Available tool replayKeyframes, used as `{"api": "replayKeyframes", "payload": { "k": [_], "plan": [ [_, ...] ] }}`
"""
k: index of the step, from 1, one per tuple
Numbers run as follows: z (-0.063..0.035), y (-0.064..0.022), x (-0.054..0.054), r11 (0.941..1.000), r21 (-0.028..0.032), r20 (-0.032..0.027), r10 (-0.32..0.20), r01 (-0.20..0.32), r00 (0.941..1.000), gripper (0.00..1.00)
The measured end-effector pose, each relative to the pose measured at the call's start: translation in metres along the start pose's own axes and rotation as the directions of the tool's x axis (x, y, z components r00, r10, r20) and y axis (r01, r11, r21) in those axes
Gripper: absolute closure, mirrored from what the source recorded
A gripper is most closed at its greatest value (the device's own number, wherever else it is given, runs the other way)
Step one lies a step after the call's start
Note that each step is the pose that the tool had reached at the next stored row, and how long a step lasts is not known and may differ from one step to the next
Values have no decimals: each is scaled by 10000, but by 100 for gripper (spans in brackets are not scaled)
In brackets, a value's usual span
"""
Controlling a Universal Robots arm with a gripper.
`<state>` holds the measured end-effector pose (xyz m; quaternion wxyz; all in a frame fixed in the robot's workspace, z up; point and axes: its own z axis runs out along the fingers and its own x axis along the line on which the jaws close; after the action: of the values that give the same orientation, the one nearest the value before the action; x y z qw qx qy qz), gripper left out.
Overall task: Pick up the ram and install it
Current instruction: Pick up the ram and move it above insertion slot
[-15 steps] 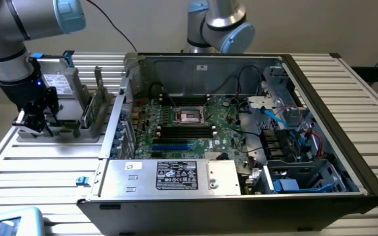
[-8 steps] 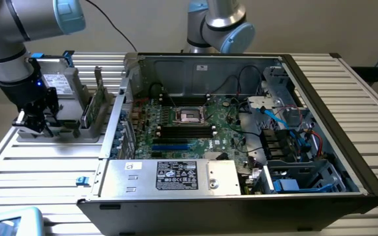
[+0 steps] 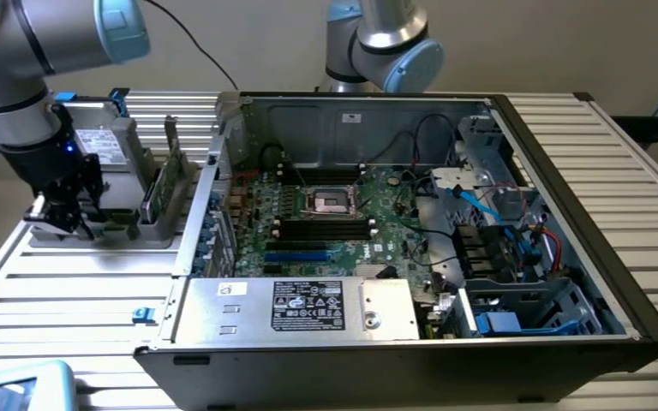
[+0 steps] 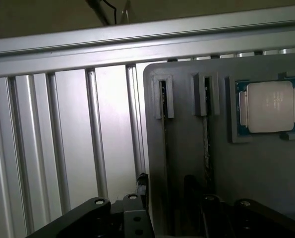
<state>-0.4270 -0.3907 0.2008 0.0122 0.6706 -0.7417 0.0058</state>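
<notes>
One ram (image 4: 164, 106) sits edge-up in the holder (image 4: 184, 148) just below the gripper (image 4: 172, 210) — jaws spread, empty — long axis pointing into their gap.

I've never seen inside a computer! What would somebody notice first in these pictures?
The big black computer case lies open in the middle, showing its green board. At the exterior view's left, the robot's open claw is down by a grey holder where the thin green ram stands on edge. A shiny square chip sits in that holder too.
</notes>
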Motion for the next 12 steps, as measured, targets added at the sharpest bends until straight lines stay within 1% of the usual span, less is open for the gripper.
{"api": "replayKeyframes", "payload": {
  "k": [4, 6, 8, 9, 11, 12],
  "plan": [
    [14, 1, -1, 10000, -2, -1, 0, 0, 10000, 57],
    [18, 0, -1, 10000, 0, 0, 0, 0, 10000, 59],
    [18, 0, -1, 10000, 0, 0, 0, 0, 10000, 72],
    [18, 0, -1, 10000, 0, 0, 0, 0, 10000, 72],
    [17, 1, -2, 10000, -3, 3, 0, 0, 10000, 84],
    [17, 1, -2, 10000, -2, 10, 0, 0, 10000, 87]
  ]
}}
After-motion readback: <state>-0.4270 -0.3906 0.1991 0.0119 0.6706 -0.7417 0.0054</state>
